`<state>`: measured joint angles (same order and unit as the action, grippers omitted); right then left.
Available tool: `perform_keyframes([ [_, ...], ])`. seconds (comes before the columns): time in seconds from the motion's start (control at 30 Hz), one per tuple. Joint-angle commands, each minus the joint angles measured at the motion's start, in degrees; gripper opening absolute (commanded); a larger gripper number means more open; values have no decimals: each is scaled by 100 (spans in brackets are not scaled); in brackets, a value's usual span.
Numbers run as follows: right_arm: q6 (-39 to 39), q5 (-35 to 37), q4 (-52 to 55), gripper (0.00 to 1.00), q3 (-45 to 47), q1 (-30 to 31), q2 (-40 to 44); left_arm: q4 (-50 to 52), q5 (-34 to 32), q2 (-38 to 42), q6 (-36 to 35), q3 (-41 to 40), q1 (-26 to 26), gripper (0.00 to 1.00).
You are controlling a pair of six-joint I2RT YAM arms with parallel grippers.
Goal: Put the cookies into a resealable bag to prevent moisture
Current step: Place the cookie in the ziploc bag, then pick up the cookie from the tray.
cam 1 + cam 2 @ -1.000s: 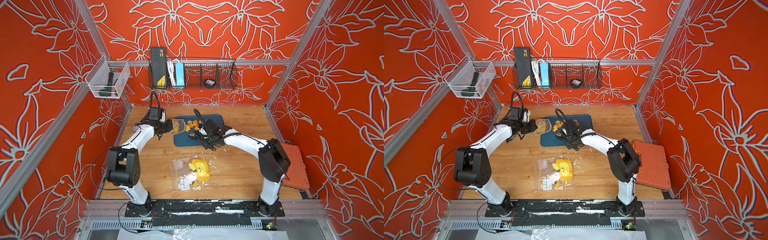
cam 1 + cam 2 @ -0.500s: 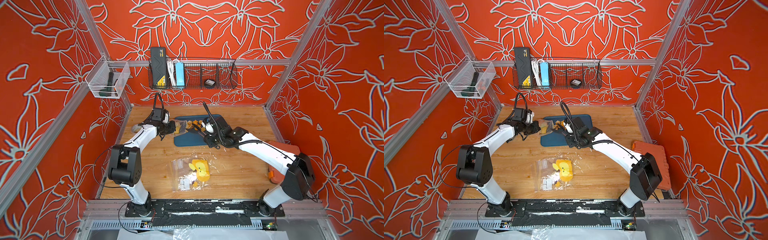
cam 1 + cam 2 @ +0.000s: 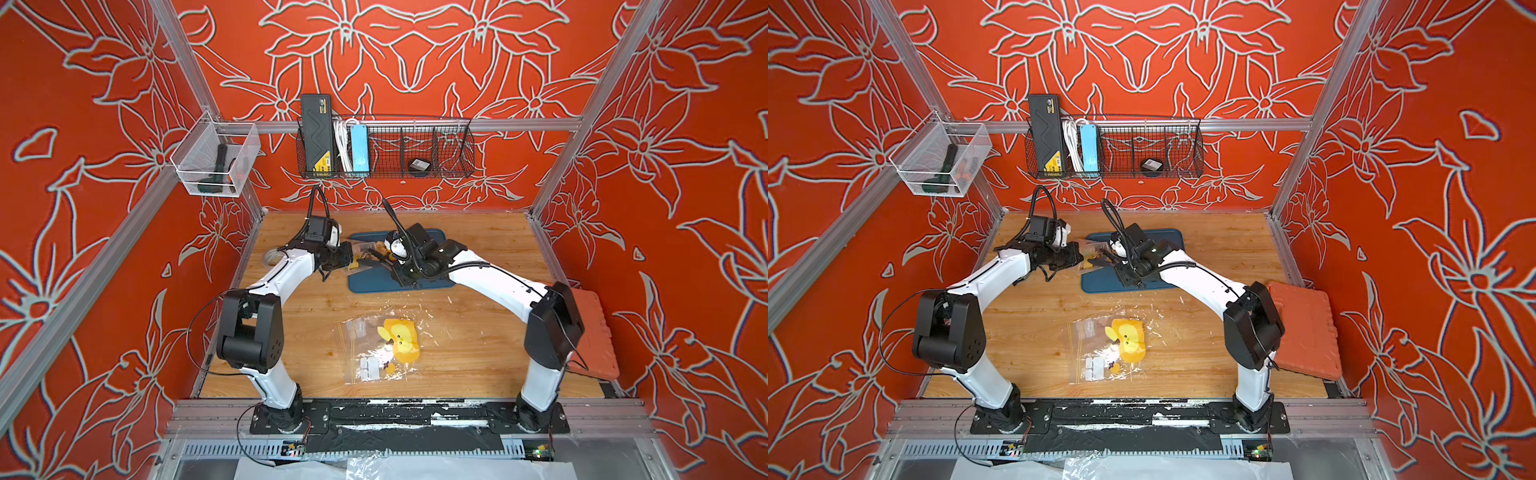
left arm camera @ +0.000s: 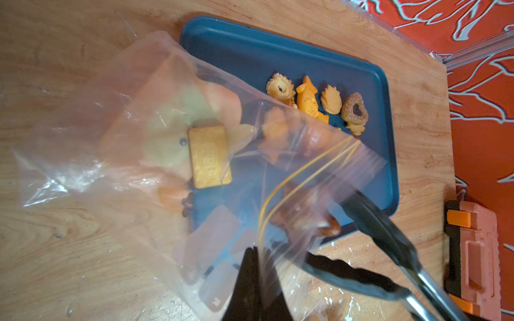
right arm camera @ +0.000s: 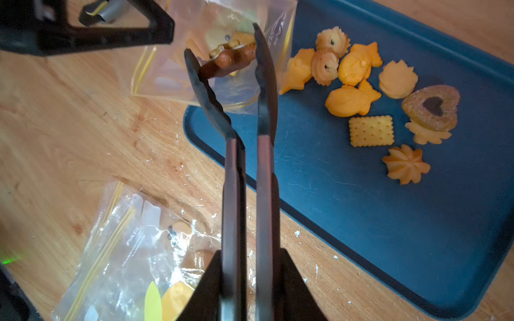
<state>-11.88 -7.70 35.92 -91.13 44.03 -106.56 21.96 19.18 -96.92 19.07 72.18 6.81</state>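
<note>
My left gripper (image 4: 254, 251) is shut on the rim of a clear resealable bag (image 4: 167, 125) and holds it up, mouth open, at the blue tray's (image 4: 250, 50) left end. A rectangular yellow cookie (image 4: 210, 155) lies inside the bag. My right gripper (image 5: 247, 255) is shut on black-tipped tongs (image 5: 264, 111). The tongs pinch a brown cookie (image 5: 230, 58) right at the bag's (image 5: 167, 75) mouth. Several orange and yellow cookies (image 5: 353, 100) lie on the tray (image 5: 361, 208). In a top view both grippers (image 3: 347, 257) (image 3: 409, 266) meet over the tray's left end.
A second clear bag with a yellow cartoon print (image 3: 382, 345) lies flat on the wooden table nearer the arm bases. An orange case (image 3: 590, 332) sits at the right edge. A tape roll (image 3: 270, 259) lies by the left wall. A wire basket (image 3: 386, 145) hangs on the back wall.
The right arm's elbow swung out to the right and came back in. The tongs now reach left into the bag's mouth. The left gripper and bag shifted slightly toward the tray.
</note>
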Motion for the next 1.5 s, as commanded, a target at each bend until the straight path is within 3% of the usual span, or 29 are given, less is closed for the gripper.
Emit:
perform_keyframes([
  [0.0,14,-175,142,35,-296,10,-10,46,69,-56,-127,55,22,0],
  [0.13,-51,-291,41,54,-171,11,138,46,71,-55,-124,59,26,0],
  [0.27,-69,-291,-24,59,26,12,358,46,77,-56,-123,50,27,0],
  [0.43,-116,-182,-404,55,807,5,1083,71,-9,-38,-120,50,23,0],
  [0.53,-315,260,-832,50,1566,-40,1678,98,-192,0,-89,42,22,0],
  [0.67,-523,747,-731,45,1981,-186,1862,103,-538,143,-42,-9,22,0],
  [0.97,-469,524,-410,44,1550,-240,970,-110,-1054,618,118,-260,-151,0],
  [1.2,-464,417,-269,46,742,-154,142,-165,-1000,663,148,-302,-241,0],
  [1.47,-758,778,211,49,-173,-121,-650,-157,-944,627,132,-286,-268,0],
])
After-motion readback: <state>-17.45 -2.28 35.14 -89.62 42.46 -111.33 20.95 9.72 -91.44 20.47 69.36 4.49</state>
